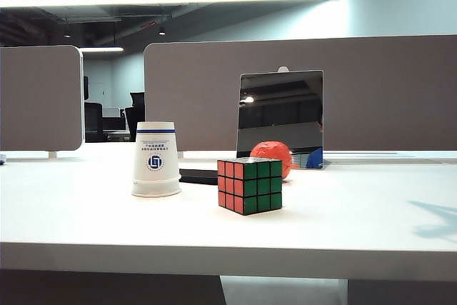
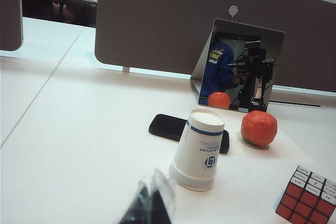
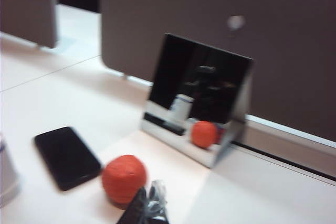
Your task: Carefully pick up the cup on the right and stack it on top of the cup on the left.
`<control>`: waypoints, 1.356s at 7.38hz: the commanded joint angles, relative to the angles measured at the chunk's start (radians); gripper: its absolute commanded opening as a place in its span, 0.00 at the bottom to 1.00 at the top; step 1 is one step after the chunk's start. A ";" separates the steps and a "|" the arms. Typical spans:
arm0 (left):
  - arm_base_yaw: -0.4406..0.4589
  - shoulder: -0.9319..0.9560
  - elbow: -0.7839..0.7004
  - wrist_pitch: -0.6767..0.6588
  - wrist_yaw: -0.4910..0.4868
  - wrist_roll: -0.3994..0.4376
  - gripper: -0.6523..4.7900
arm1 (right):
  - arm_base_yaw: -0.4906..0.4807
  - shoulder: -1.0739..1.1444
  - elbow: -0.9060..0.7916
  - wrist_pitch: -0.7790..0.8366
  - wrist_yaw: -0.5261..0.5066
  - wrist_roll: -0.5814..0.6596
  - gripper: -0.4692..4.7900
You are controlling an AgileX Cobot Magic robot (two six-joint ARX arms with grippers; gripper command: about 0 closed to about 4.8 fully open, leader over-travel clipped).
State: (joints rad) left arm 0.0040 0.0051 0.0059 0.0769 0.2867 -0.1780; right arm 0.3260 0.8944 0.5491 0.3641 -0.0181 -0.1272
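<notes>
One white paper cup (image 1: 156, 158) with a blue band stands upside down on the white table (image 1: 86, 219), left of centre. A doubled rim shows at its foot; I cannot tell whether two cups are nested there. No separate cup on the right is in view. My left gripper (image 2: 151, 195) is shut and empty, hovering short of the cup (image 2: 198, 150). My right gripper (image 3: 151, 200) is also shut and empty, well above the level of an orange ball (image 3: 124, 178). Only a sliver of the cup (image 3: 5, 177) shows in the right wrist view. Only my right gripper appears in the exterior view, at the top right edge.
A Rubik's cube (image 1: 249, 185) sits right of the cup, with the orange ball (image 1: 272, 155) and a leaning mirror (image 1: 280, 116) behind it. A black phone (image 1: 198, 176) lies flat behind the cup. Grey partitions (image 1: 300, 91) close off the back.
</notes>
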 commanded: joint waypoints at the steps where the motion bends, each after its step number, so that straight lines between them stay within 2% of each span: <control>1: 0.000 0.000 0.003 0.007 -0.003 -0.006 0.11 | -0.016 -0.204 -0.128 0.070 0.068 0.016 0.08; 2: 0.000 0.000 0.002 0.007 -0.003 -0.006 0.11 | -0.028 -0.270 -0.157 0.029 0.066 0.017 0.08; 3: 0.001 0.000 0.002 -0.003 -0.003 -0.006 0.11 | -0.083 -0.469 -0.218 -0.203 -0.020 0.023 0.08; 4: 0.001 0.000 0.002 -0.028 -0.002 -0.006 0.11 | -0.111 -0.655 -0.241 -0.393 -0.027 0.023 0.08; 5: 0.001 0.000 0.002 -0.032 -0.003 -0.006 0.11 | -0.114 -0.791 -0.268 -0.452 0.027 0.031 0.08; 6: 0.001 0.000 0.002 -0.035 -0.003 -0.006 0.11 | -0.141 -0.891 -0.324 -0.482 0.117 0.138 0.08; 7: 0.000 0.000 0.002 -0.039 -0.005 -0.005 0.11 | -0.156 -0.892 -0.340 -0.489 0.118 0.138 0.08; 8: 0.001 0.000 0.002 -0.039 -0.006 -0.006 0.11 | -0.221 -0.893 -0.476 -0.405 0.126 0.135 0.08; 9: 0.001 0.000 0.002 -0.039 -0.006 -0.006 0.11 | -0.221 -0.894 -0.540 -0.307 0.104 0.133 0.08; 10: 0.001 0.000 0.002 -0.039 -0.006 -0.006 0.11 | -0.221 -0.894 -0.540 -0.315 0.106 0.122 0.08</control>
State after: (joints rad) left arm 0.0044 0.0051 0.0059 0.0284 0.2832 -0.1810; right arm 0.1055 0.0025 0.0078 0.0277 0.0868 0.0059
